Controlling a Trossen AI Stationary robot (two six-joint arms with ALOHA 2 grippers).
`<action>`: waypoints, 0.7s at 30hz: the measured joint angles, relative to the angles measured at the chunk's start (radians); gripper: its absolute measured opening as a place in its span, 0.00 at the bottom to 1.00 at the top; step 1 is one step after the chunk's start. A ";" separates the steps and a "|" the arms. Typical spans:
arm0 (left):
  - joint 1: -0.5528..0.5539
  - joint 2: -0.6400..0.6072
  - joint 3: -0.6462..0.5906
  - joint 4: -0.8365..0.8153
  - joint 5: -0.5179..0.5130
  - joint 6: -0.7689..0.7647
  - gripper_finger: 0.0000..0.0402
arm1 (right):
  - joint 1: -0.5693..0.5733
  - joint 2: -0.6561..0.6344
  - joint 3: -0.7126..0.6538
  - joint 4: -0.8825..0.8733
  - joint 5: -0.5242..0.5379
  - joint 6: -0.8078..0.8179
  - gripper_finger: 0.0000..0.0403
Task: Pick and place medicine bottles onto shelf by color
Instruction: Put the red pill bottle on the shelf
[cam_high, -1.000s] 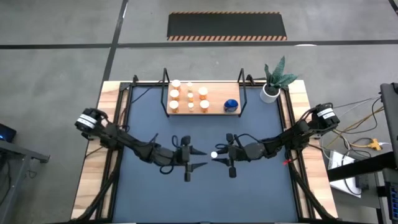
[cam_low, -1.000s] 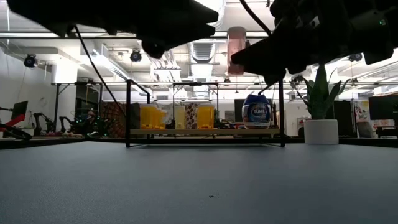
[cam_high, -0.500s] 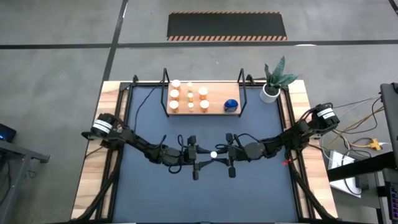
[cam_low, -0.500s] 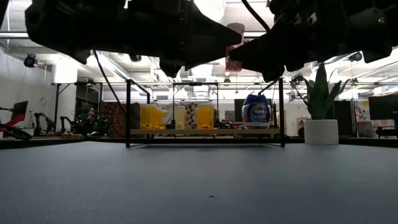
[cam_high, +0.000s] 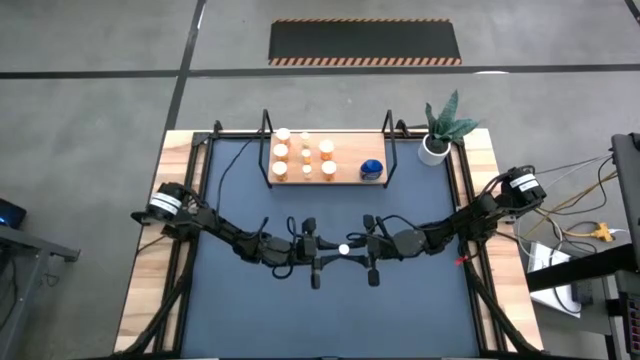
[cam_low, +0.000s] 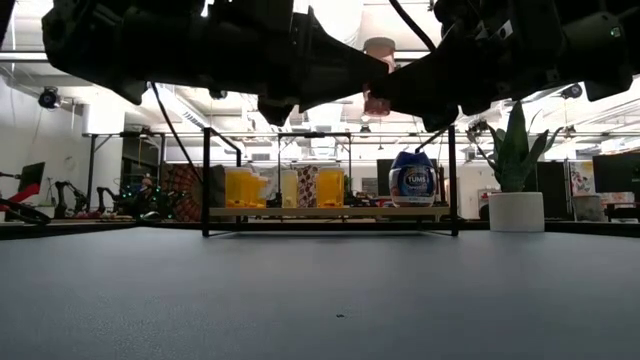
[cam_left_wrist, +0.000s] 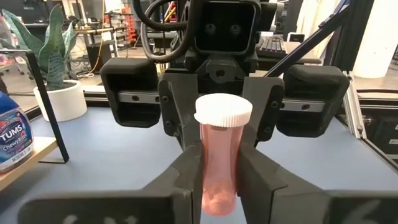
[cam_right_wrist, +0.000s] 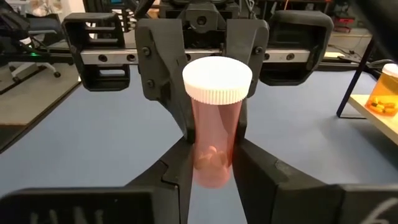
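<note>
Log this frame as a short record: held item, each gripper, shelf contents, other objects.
held item: pink bottle with white cap, upright, in mid-air over the mat
left gripper: fingers shut on the bottle
right gripper: fingers shut on the same bottle
shelf: orange bottles on one side, blue bottle on the other
other: potted plant

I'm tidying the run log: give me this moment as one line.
phase: mid-air handover | pink bottle: upright above mat, white cap | left gripper: shut on it | right gripper: shut on it | shelf: orange bottles, blue bottle
</note>
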 joint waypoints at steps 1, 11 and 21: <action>0.000 0.000 0.000 0.000 0.000 0.000 0.13 | 0.000 0.000 0.000 0.000 0.002 0.004 0.23; -0.004 -0.009 -0.024 -0.056 0.002 0.014 0.16 | 0.000 -0.081 0.000 -0.167 0.011 0.039 0.43; 0.001 -0.013 -0.023 -0.132 0.002 -0.004 0.16 | 0.000 -0.216 0.068 -0.423 0.010 0.039 0.60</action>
